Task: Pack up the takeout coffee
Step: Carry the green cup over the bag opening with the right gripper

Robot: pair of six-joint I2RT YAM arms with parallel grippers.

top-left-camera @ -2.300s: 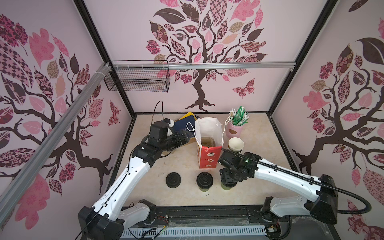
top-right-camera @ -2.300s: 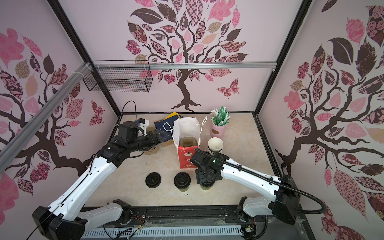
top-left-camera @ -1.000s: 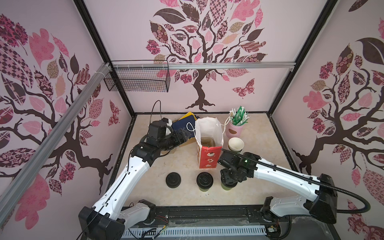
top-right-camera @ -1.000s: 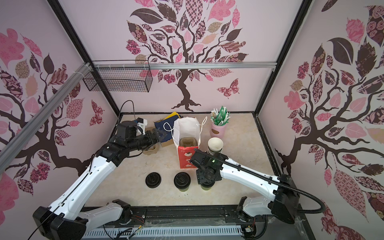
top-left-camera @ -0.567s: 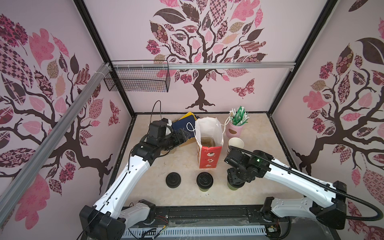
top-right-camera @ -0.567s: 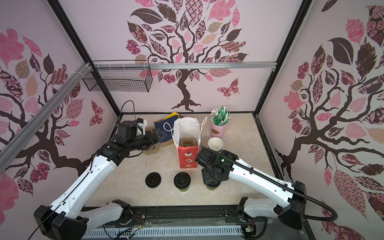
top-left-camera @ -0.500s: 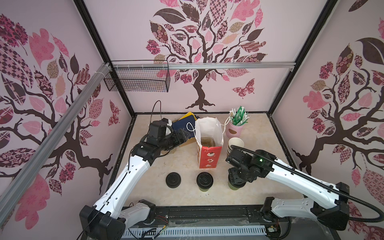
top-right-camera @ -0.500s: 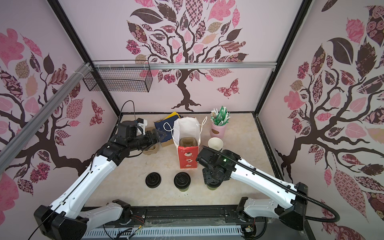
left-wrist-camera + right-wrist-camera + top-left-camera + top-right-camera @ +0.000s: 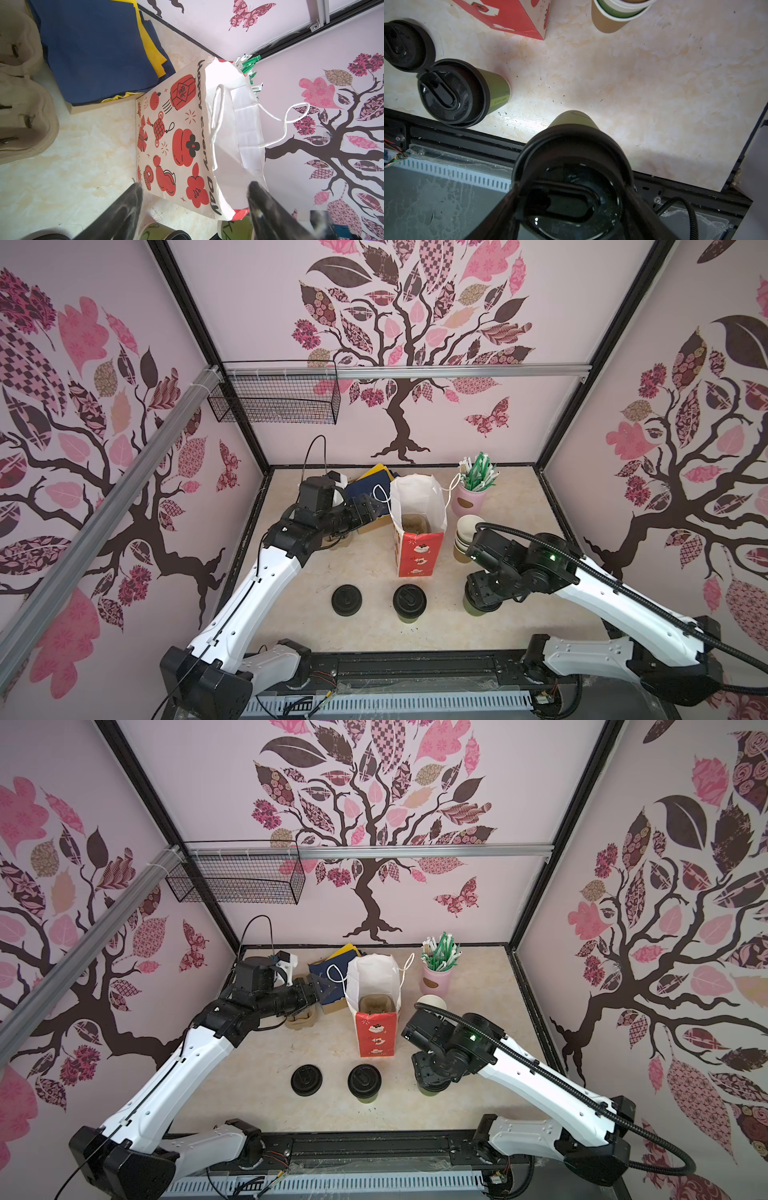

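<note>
Gripped cup in right pincer, lower right of centre, likely for carry into bag. Noted other cup on counter below bag. Held left pincer released beside bag, perhaps to steady it.

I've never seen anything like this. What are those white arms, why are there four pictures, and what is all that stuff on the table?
These are two robot arms mounted at the edge of a table, each ending in a two-fingered gripper. Two pictures look down from above, side by side like a pair of eyes. The other two come from small cameras on the arms' wrists.

On the table stand a red and white paper bag, a lidded coffee cup, a loose black lid, a stack of lidless cups and a pink pot of straws.

The right gripper is closed around the lid of a second lidded cup. The left gripper is open beside the bag and holds nothing.
</note>
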